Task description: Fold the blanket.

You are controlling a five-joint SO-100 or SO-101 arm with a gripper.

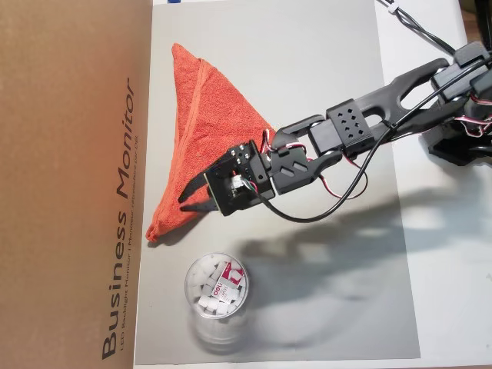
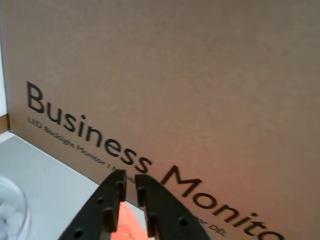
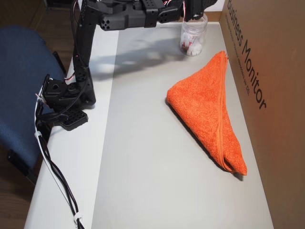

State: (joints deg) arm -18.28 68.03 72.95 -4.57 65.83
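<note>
Here we see the blanket (image 1: 201, 131) lying already doubled into a triangle on the grey mat (image 1: 330, 69), in the left-centre of an overhead view, its long hemmed edge running alongside the cardboard box (image 1: 69, 184) printed "Business Monitor". We judge it soft, light and limp terry cloth: it should not slip from the fingers, but it will sag and drag rather than hold any shape, so a corner or the hemmed band looks the best place to pinch, most likely the pointed end at the lower left of that view. The gripper (image 1: 195, 197) hangs above that lower part of the cloth, arm stretched in from the upper right, its fingers a little parted and holding nothing; in the wrist view the gripper (image 2: 129, 181) faces the box with only a narrow gap between the tips and a patch of orange below. A clear plastic cup (image 1: 217, 296) stands just beyond the blanket's point.
</note>
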